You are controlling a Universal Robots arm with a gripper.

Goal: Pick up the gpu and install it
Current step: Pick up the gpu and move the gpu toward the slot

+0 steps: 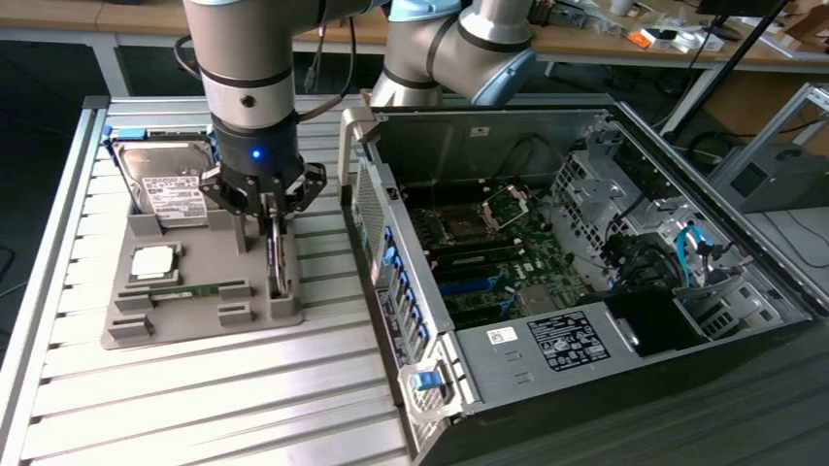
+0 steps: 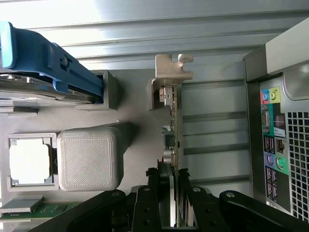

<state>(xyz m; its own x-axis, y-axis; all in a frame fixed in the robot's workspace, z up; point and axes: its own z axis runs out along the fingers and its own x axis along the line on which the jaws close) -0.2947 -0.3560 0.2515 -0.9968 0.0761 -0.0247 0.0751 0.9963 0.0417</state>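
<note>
Exterior view: the pincer [image 1: 272, 231] hangs straight down from the grey-and-silver arm over a matte grey moulded tray [image 1: 259, 316]. The tray sits at 9 o'clock of the open computer case [image 1: 518, 126]. Both rest on a counter [image 1: 194, 398] of ribbed, brushed aluminium slats.

The gpu [image 1: 276, 262] is a thin flat card standing on its long edge in the tray's slot at the 3 o'clock side, running 12 to 6. I cannot tell whether its lower edge has left the slot.

Wrist view: the gpu [image 2: 175, 121] is seen edge-on, a tan-brown board carrying small dark components. A stepped, silvery metal bracket [image 2: 173, 70] is at its far end. The pincer [image 2: 168, 175] is partly closed, and one black finger [image 2: 153, 193] lies flat against each face of the card, clamping it near one end.

Other things on the tray, exterior view:
- hard drive [image 1: 162, 184] at 11 o'clock, a silver box with a white label in a blue plastic carrier
- square processor chip [image 1: 153, 260] at 9 o'clock, with a pale metal lid
- narrow green memory stick [image 1: 194, 288], just below the chip

The case has grey sheet-metal walls with its side panel off. The green motherboard [image 1: 499, 262] lies exposed inside. The wrist view shows coloured rear ports [image 2: 273, 145] on the case beside a perforated grille.
</note>
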